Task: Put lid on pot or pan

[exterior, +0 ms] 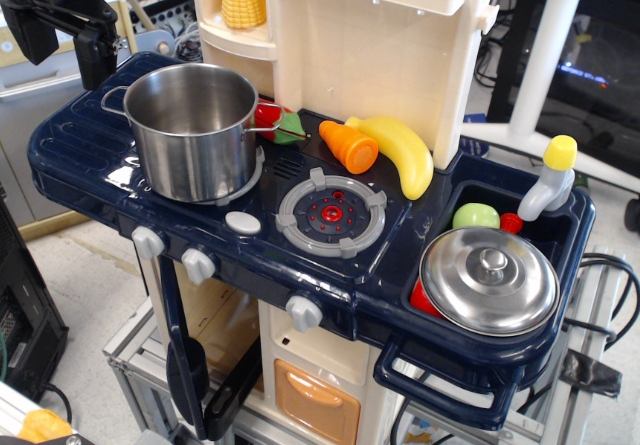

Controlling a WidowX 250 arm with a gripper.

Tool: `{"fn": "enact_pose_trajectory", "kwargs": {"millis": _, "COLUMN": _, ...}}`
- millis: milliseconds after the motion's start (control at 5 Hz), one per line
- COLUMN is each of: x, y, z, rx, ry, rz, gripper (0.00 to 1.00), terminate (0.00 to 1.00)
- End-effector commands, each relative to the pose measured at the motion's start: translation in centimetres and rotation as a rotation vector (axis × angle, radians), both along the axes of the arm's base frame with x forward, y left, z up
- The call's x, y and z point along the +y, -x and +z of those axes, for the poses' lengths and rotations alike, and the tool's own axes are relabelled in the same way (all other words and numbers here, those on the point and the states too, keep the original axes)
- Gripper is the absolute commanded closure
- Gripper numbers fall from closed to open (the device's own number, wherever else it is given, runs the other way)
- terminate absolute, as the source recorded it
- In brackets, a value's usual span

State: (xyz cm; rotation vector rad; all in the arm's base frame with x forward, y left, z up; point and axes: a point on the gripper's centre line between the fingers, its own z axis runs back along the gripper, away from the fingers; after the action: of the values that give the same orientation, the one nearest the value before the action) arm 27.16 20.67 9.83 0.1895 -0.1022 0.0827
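The tall steel pot [190,130] stands open on the left burner of the dark blue toy stove [80,155], with thin wire loop handles at its rim. The shiny round lid [490,281] with a small steel knob lies in the sink [565,235] at the right, resting on top of toy pieces. My black gripper [62,45] hangs at the top left, behind and to the left of the pot and far from the lid. Its jaws stand apart and hold nothing.
A toy carrot [349,146], a banana [402,153] and a red-green vegetable [277,123] lie behind the grey right burner [331,212]. A white and yellow faucet [548,178] stands at the sink, a green ball [475,216] lies in it, and a cream back wall [370,55] with corn [243,0] is behind the stove.
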Motion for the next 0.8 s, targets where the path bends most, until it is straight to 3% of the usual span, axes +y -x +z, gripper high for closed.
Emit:
{"fn": "enact_pose_trajectory", "kwargs": {"millis": 0, "x": 0.0, "y": 0.0, "z": 0.0, "rx": 0.0, "ry": 0.0, "rz": 0.0, "gripper": 0.0, "terminate": 0.0}}
{"fn": "enact_pose_trajectory", "kwargs": {"millis": 400, "x": -8.6, "y": -0.9, "z": 8.4, "rx": 0.086, "ry": -0.037, "rz": 0.11, "gripper": 0.0, "terminate": 0.0}}
{"fn": "enact_pose_trajectory", "kwargs": {"millis": 600, "x": -13.4, "y": -1.2, "z": 8.3, "rx": 0.043, "ry": -0.001, "rz": 0.145, "gripper": 0.0, "terminate": 0.0}}
